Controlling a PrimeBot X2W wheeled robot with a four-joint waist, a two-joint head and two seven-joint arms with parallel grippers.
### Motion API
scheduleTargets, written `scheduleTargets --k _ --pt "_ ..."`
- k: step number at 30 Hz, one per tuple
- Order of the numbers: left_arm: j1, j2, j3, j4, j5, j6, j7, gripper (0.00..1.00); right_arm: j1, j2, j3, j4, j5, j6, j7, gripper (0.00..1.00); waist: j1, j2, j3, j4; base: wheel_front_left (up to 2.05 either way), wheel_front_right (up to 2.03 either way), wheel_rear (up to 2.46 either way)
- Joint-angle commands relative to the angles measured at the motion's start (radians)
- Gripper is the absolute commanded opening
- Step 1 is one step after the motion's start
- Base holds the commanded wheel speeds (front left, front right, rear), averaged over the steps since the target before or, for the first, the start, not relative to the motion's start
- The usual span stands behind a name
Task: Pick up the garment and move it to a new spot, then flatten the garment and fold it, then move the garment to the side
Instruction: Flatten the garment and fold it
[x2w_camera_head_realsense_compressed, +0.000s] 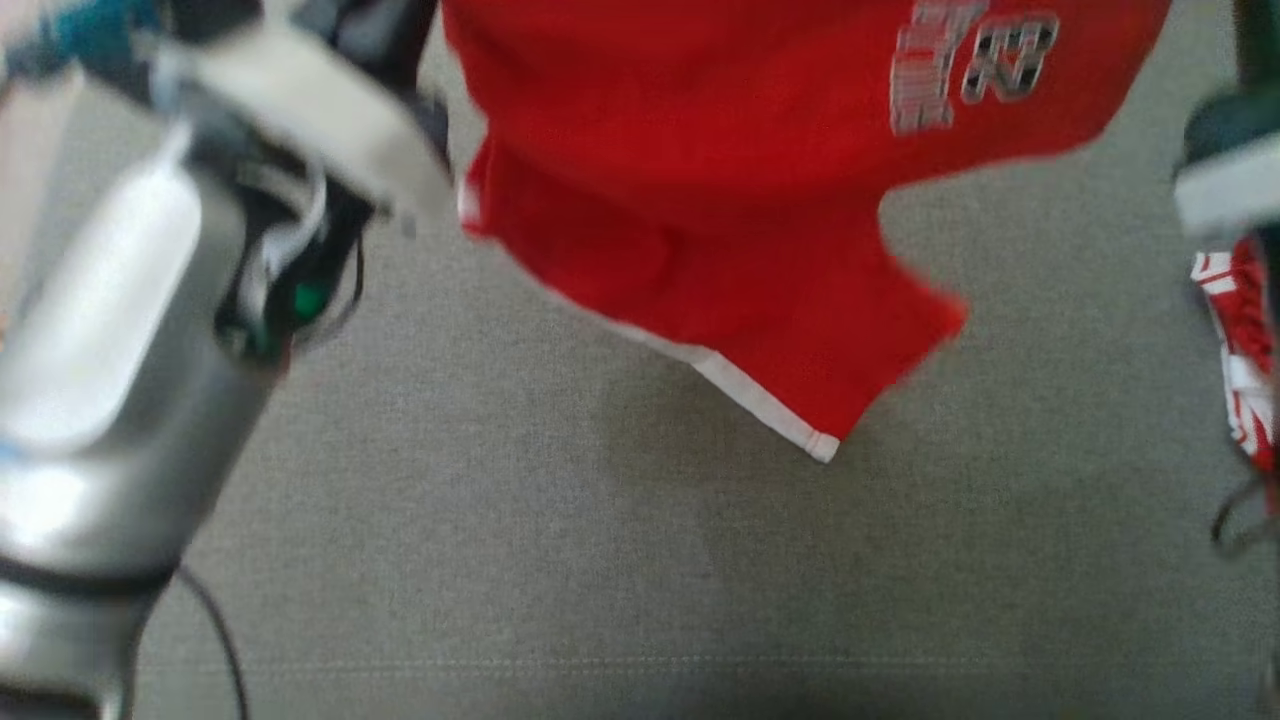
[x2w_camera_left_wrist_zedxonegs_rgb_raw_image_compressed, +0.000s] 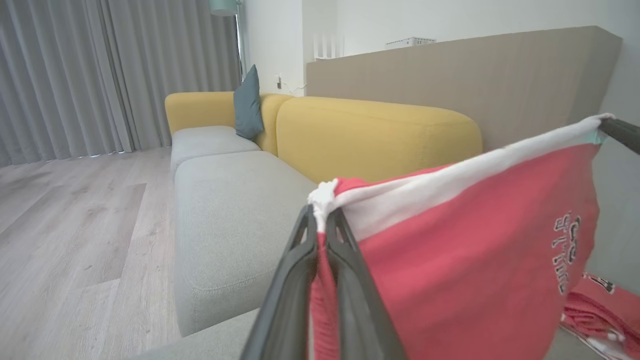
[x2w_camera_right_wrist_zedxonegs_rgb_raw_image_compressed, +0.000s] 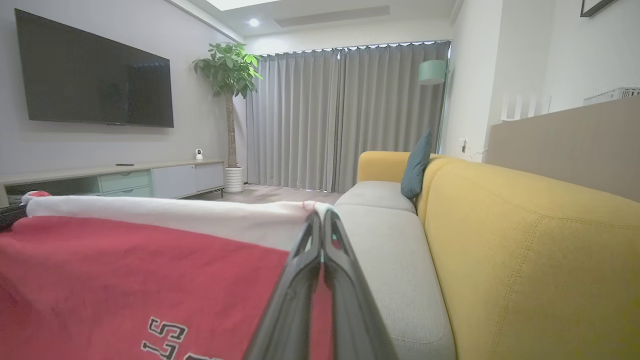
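Note:
The garment (x2w_camera_head_realsense_compressed: 700, 150) is a red top with a white band and grey lettering. It hangs stretched in the air above the grey sofa seat (x2w_camera_head_realsense_compressed: 500, 500). My left gripper (x2w_camera_left_wrist_zedxonegs_rgb_raw_image_compressed: 322, 212) is shut on one corner of the white band of the garment (x2w_camera_left_wrist_zedxonegs_rgb_raw_image_compressed: 450, 240). My right gripper (x2w_camera_right_wrist_zedxonegs_rgb_raw_image_compressed: 321, 217) is shut on the other corner of the garment (x2w_camera_right_wrist_zedxonegs_rgb_raw_image_compressed: 150, 270). In the left wrist view the right gripper's dark fingertip (x2w_camera_left_wrist_zedxonegs_rgb_raw_image_compressed: 620, 132) shows at the band's far end. In the head view my left forearm (x2w_camera_head_realsense_compressed: 120, 330) fills the left side.
A second red-and-white garment (x2w_camera_head_realsense_compressed: 1240, 350) lies on the seat at the right edge, also seen in the left wrist view as a crumpled heap (x2w_camera_left_wrist_zedxonegs_rgb_raw_image_compressed: 595, 310). The yellow sofa backrest (x2w_camera_right_wrist_zedxonegs_rgb_raw_image_compressed: 525, 260) runs along one side, with a teal cushion (x2w_camera_right_wrist_zedxonegs_rgb_raw_image_compressed: 415, 165). Wood floor (x2w_camera_left_wrist_zedxonegs_rgb_raw_image_compressed: 65, 225) lies beyond the seat.

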Motion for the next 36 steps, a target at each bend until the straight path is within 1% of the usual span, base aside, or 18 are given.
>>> scheduleTargets --k 1,4,7,8,12,13,15,17,21,24,26,28,31,34,36 --pt "-0.125 0.003 0.056 0.038 -0.011 -0.015 -0.016 0.00 -0.114 -0.018 0.025 0.021 0.018 -0.001 -0.013 0.00 0.0000 0.0000 0.025 -0.001 0.00 0.00 0.00" --pt "-0.238 -0.053 0.070 0.205 -0.020 -0.048 -0.064 0.00 -0.270 -0.026 0.065 0.149 0.035 -0.001 -0.057 0.00 0.0000 0.0000 0.044 -0.007 0.00 0.00 0.00" --pt "-0.347 -0.101 0.090 0.363 -0.011 -0.073 -0.151 0.00 -0.422 -0.018 0.109 0.282 0.043 -0.001 -0.125 0.00 0.0000 0.0000 0.054 -0.019 0.00 0.00 0.00" --pt "-0.347 -0.101 0.090 0.363 -0.011 -0.073 -0.151 0.00 -0.422 -0.018 0.109 0.282 0.043 -0.001 -0.125 0.00 0.0000 0.0000 0.054 -0.019 0.00 0.00 0.00" --pt "-0.440 -0.146 0.118 0.559 -0.003 -0.098 -0.287 0.00 -0.571 0.005 0.176 0.451 0.043 -0.001 -0.239 0.00 0.0000 0.0000 0.060 -0.036 0.00 0.00 0.00" --pt "-0.456 -0.164 0.128 0.645 -0.004 -0.114 -0.326 0.00 -0.607 0.028 0.216 0.528 0.049 -0.001 -0.273 0.00 0.0000 0.0000 0.071 -0.044 0.00 0.00 0.00" --pt "-0.446 -0.187 0.140 0.722 -0.015 -0.135 -0.346 0.00 -0.614 0.054 0.255 0.596 0.065 -0.001 -0.295 0.00 0.0000 0.0000 0.088 -0.049 0.00 0.00 0.00" --pt "-0.418 -0.207 0.148 0.795 -0.025 -0.156 -0.356 0.00 -0.599 0.083 0.298 0.656 0.083 -0.001 -0.311 0.00 0.0000 0.0000 0.110 -0.055 0.00 0.00 0.00" --pt "-0.345 -0.243 0.158 0.919 -0.029 -0.181 -0.362 0.00 -0.532 0.120 0.381 0.753 0.122 -0.001 -0.328 0.00 0.0000 0.0000 0.166 -0.056 0.00 0.00 0.00" --pt "-0.288 -0.269 0.168 0.960 -0.020 -0.193 -0.362 0.00 -0.461 0.132 0.426 0.796 0.155 -0.001 -0.340 0.00 0.0000 0.0000 0.198 -0.052 0.00 0.00 0.00" --pt "-0.240 -0.283 0.173 0.961 -0.004 -0.198 -0.362 0.00 -0.400 0.128 0.443 0.809 0.175 -0.001 -0.349 0.00 0.0000 0.0000 0.208 -0.047 0.00 0.00 0.00" --pt "-0.184 -0.297 0.178 0.946 0.008 -0.205 -0.362 0.00 -0.329 0.111 0.460 0.801 0.184 -0.001 -0.356 0.00 0.0000 0.0000 0.214 -0.040 0.00 0.00 0.00" --pt "-0.090 -0.308 0.157 0.905 0.051 -0.215 -0.363 0.00 -0.211 0.071 0.471 0.757 0.188 -0.001 -0.359 0.00 0.0000 0.0000 0.205 -0.032 0.00 0.00 0.00" --pt "0.020 -0.311 0.126 0.841 0.094 -0.221 -0.363 0.00 -0.079 0.033 0.441 0.671 0.188 -0.001 -0.356 0.00 0.0000 0.0000 0.184 -0.028 0.00 0.00 0.00" --pt "0.095 -0.304 0.119 0.778 0.117 -0.222 -0.363 0.00 0.014 0.016 0.401 0.591 0.178 -0.001 -0.350 0.00 0.0000 0.0000 0.169 -0.028 0.00 0.00 0.00"
